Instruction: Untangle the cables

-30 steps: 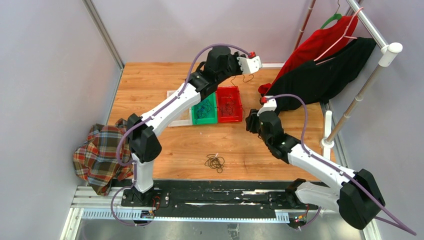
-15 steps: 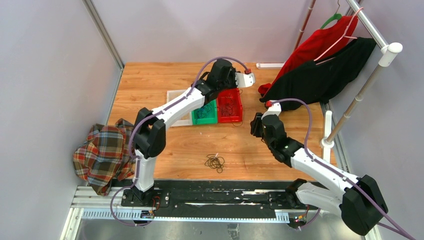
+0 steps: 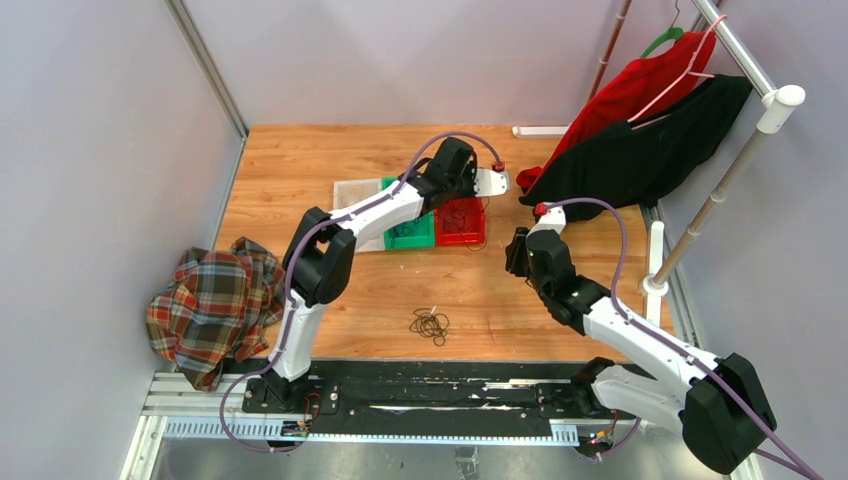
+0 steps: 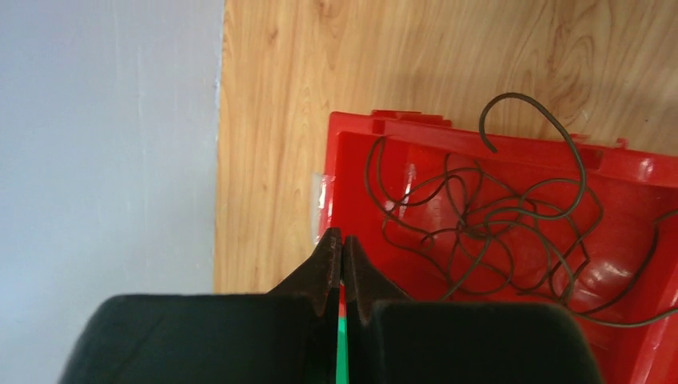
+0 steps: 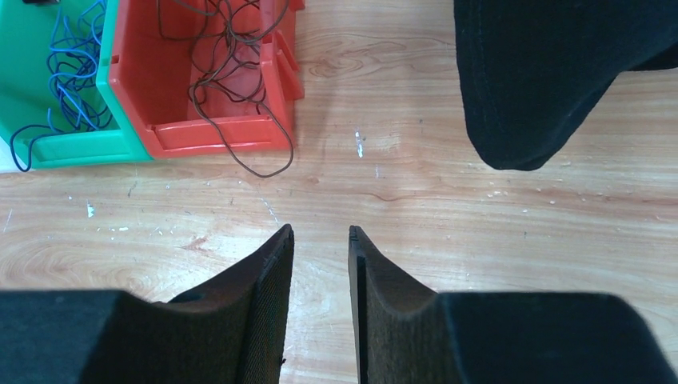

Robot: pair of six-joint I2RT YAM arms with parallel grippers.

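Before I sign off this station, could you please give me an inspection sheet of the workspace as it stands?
Surface: wooden table, white flecks; white bin left of green bin.
Job's things: blue wires in green bin; brown wires in red bin, one strand over its wall; black wire coil loose on table.
Clutter: plaid cloth at left edge.
Fingers: left fingers shut, nothing seen held, above red bin; right fingers apart, empty, over bare wood.
Cables: purple arm cables loop above both arms.
Surroundings: red garment and black garment hanging at right.
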